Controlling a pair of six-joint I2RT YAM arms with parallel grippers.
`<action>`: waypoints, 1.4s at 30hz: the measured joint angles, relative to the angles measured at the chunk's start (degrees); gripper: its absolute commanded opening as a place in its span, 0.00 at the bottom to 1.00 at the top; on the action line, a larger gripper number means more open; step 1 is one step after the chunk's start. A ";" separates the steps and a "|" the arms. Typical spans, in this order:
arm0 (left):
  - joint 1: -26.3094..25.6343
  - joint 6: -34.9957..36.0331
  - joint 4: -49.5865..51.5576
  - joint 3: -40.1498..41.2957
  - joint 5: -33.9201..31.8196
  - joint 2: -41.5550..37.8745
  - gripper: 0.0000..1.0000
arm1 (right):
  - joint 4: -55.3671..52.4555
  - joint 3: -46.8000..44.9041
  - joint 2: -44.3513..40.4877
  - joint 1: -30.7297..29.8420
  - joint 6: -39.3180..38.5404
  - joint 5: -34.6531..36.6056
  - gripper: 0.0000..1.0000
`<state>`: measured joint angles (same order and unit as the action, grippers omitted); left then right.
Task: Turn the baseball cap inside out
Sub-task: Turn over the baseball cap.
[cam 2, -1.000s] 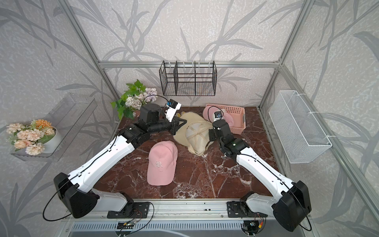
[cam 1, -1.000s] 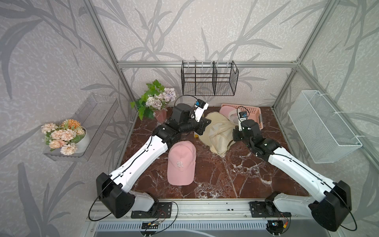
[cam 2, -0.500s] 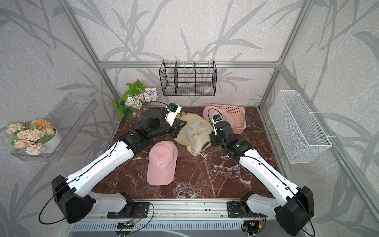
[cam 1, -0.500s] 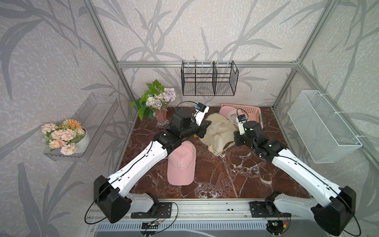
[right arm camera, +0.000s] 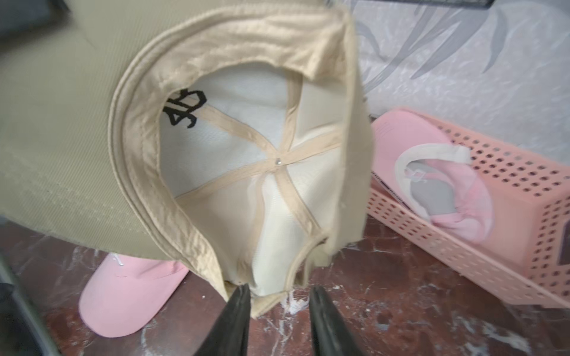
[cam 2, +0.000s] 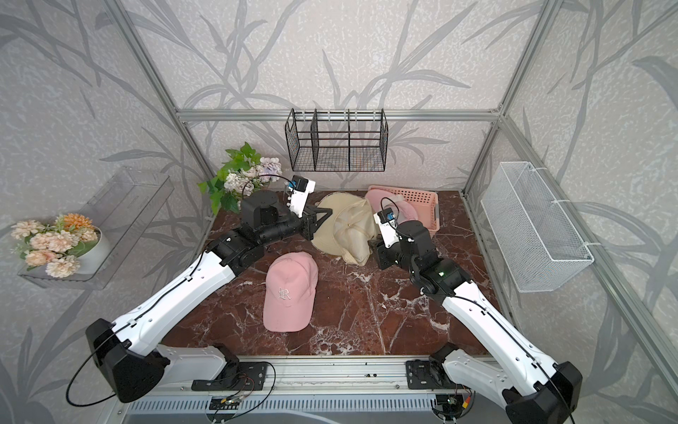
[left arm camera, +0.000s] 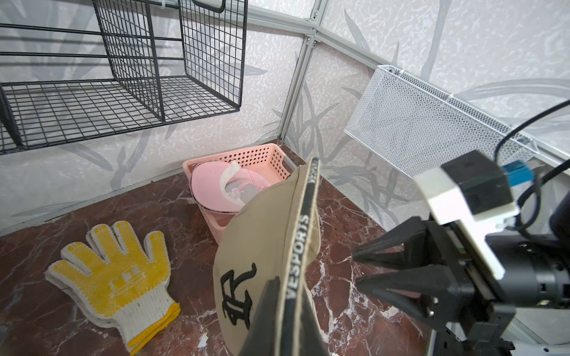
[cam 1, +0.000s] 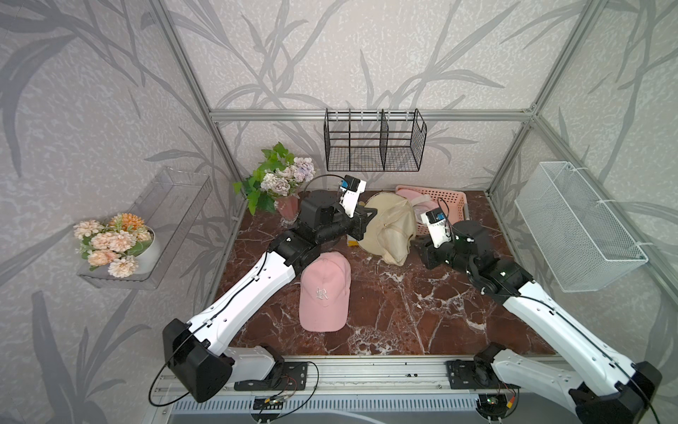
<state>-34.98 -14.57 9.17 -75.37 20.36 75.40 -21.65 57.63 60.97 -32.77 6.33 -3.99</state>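
A beige baseball cap [cam 1: 390, 227] hangs over a dark marble table [cam 1: 403, 312], just beside a pink basket [cam 1: 453, 196] and partly in front of it in both top views. The left gripper [cam 1: 368, 219] has its fingers [left arm camera: 265, 311] pressed together on the cap's brim. It holds the cap up by that edge, so the hollow of the crown, with its crossed seam tapes and pale lining, faces the right gripper [right arm camera: 277, 296]. The right gripper's two black fingers [right arm camera: 237, 317] stand apart with a clear gap. The cap's rear edge hangs right at their tips and seems to touch one finger, but it is not clamped. The cap's low end is clear of the table. The pink basket, made of perforated plastic, holds a pink cap [left arm camera: 212, 188] lying with its pale sweatband and inner side up. A second pink cap [cam 1: 324, 290] lies crown up on the table, well apart from the basket, toward the robot's bases. A yellow-palmed work glove [left arm camera: 114, 271] lies flat on the table near the basket, not touching it.
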 measured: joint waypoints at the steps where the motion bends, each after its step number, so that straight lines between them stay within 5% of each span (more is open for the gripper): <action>1: 0.00 -0.79 -0.22 -0.20 0.68 0.00 0.00 | 0.81 -0.20 1.14 -0.35 0.02 -0.20 0.23; 13: 0.09 -11.32 -4.50 -0.55 12.26 0.15 0.00 | 13.22 -2.49 12.39 -2.71 1.79 12.46 0.18; 19: 0.55 -12.46 -4.37 -0.61 12.90 1.27 0.00 | 12.81 0.15 18.27 -3.54 4.44 21.86 0.19; 27: 0.55 -9.27 -0.04 -1.51 8.63 1.44 0.00 | 7.30 2.14 20.31 -3.63 7.52 28.00 0.50; 36: 0.24 -5.70 1.68 -1.53 5.64 1.44 0.00 | 9.90 -3.13 12.20 -2.38 5.09 18.21 0.58; 42: 0.22 -6.03 0.90 -1.53 6.29 2.58 0.00 | 20.04 -6.78 3.89 -2.12 3.91 7.72 0.51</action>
<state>-34.76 -20.60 10.07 -76.90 26.65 77.97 -1.61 50.85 64.86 -34.89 10.24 3.73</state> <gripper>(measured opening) 0.070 0.546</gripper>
